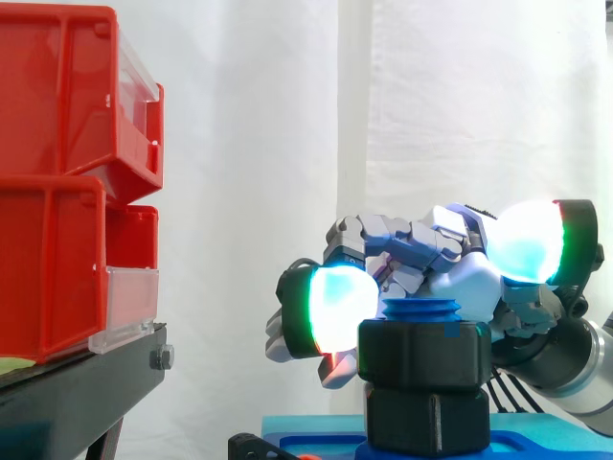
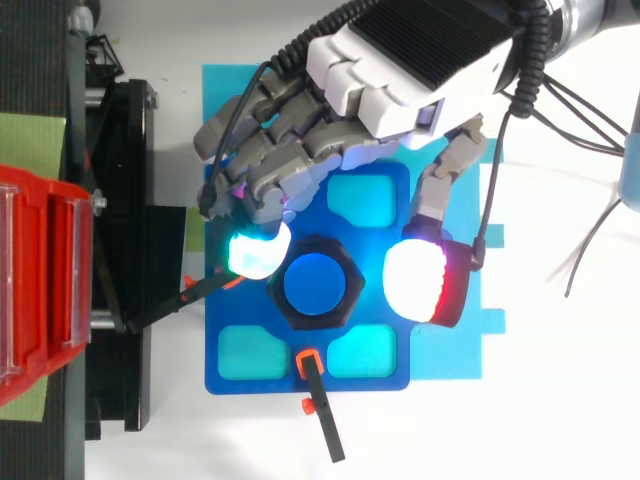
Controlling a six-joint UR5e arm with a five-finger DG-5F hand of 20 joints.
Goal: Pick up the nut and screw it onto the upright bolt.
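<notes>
A black hexagonal nut (image 2: 316,283) sits on the upright blue bolt (image 2: 314,284), whose top shows through the nut's hole. In the side view the nut (image 1: 424,353) lies just under the bolt's top (image 1: 421,309), with a second black hexagonal piece (image 1: 426,417) below it. My hand (image 2: 400,60) reaches in from above right and straddles the nut. One glowing fingertip (image 2: 255,250) rests against the nut's left side. The thumb pad (image 2: 420,282) stands clear to the right, and in the side view it (image 1: 527,240) is above the nut. Nothing is pinched.
The bolt stands on a blue base plate (image 2: 385,360) over a light blue mat (image 2: 450,350). Red bins (image 1: 57,192) on a black stand (image 2: 120,200) rise to the left. Two thin black tools with orange marks (image 2: 322,410) (image 2: 170,305) lie by the plate.
</notes>
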